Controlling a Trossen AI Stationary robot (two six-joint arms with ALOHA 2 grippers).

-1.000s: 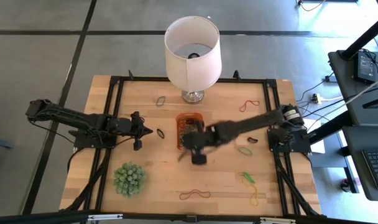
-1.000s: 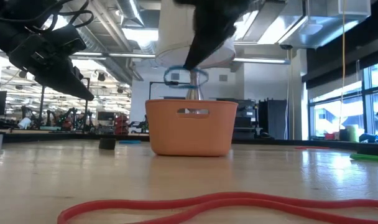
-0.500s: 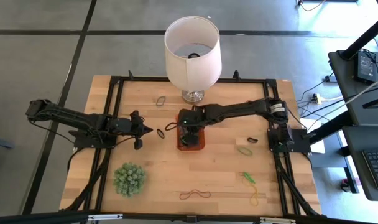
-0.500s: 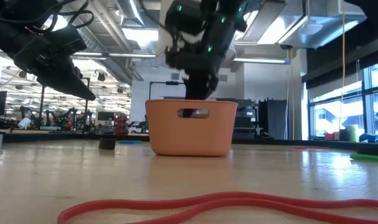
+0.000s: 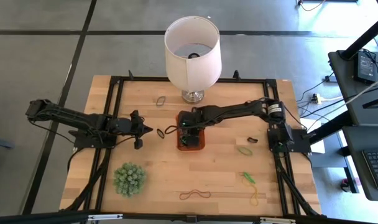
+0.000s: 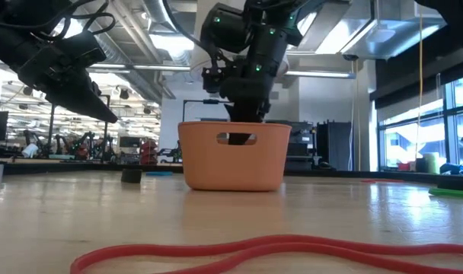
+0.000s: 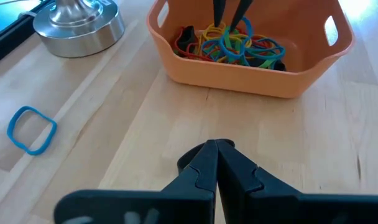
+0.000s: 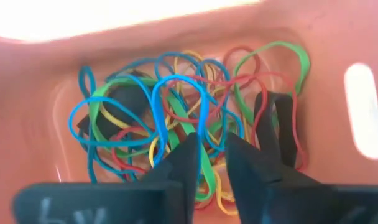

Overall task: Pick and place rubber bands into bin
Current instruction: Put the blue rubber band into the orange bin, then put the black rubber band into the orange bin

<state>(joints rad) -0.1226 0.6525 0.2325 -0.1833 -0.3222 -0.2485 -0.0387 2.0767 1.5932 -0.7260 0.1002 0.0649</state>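
Observation:
The orange bin stands mid-table and holds a heap of coloured rubber bands. My right gripper reaches down into the bin, its fingers a little apart. A blue band lies looped on the heap right at the fingertips. From the left wrist view the right gripper shows as two separate dark tips over the heap. My left gripper is shut and touches nothing; it hovers left of the bin. Loose bands lie flat on the table: blue, red, green. My right gripper points steeply down into the bin from above, its fingertips at the near curve of the blue band, which rests on the heap. Whether the fingers touch the band, I cannot tell.
A white lampshade on a metal foot stands just behind the bin. A spiky green ball plant sits near left. More bands lie at the near edge, right and by the left gripper.
My right gripper has swung from the bin's near side toward the far side, over the bin, then down into it. The blue band that hung below its fingers above the bin now lies on the heap inside.

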